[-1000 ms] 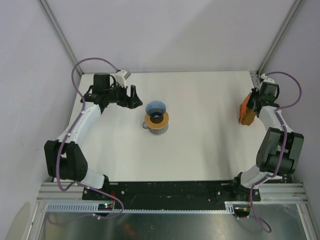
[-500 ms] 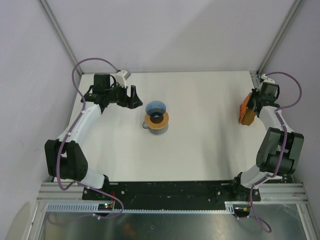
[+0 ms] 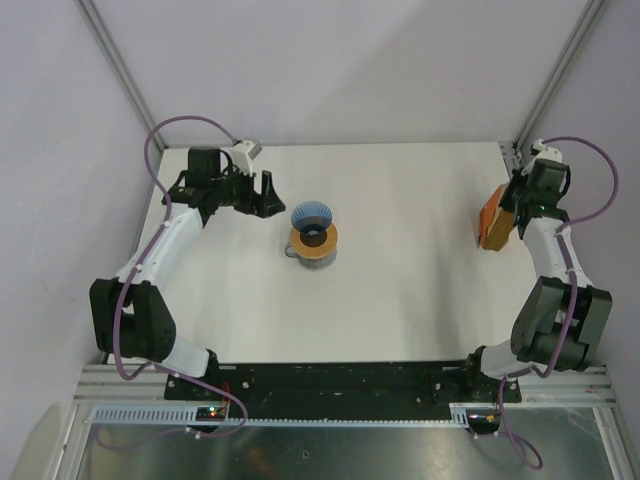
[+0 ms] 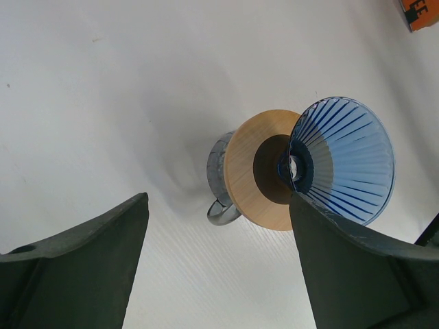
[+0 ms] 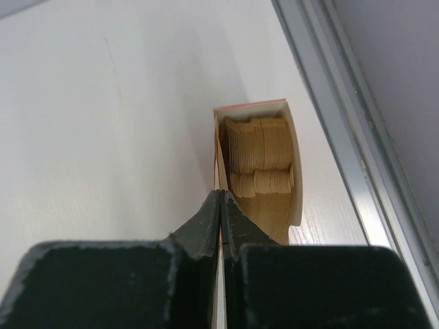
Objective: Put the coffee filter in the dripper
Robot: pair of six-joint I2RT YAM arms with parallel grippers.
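The dripper (image 3: 313, 216), a blue ribbed cone, sits upright in an amber disc (image 3: 314, 243) on top of a glass jug left of the table's middle. In the left wrist view the dripper (image 4: 343, 161) shows its open mouth. My left gripper (image 3: 266, 196) hovers open just left of it, nothing between its fingers (image 4: 218, 226). At the far right, my right gripper (image 5: 220, 195) is shut at the right side of an orange box (image 5: 293, 171). A thin tan sheet, edge-on, runs out from between its tips: a coffee filter (image 5: 217, 154).
The orange box (image 3: 492, 222) holds a stack of tan filters (image 5: 260, 154) and stands close to the metal frame rail (image 5: 343, 123) at the table's right edge. The glass jug (image 4: 219, 171) has a handle on its left side.
The right gripper has finished closing beside the filter stack, and its wrist has shifted slightly up and to the right. The left arm has not moved.
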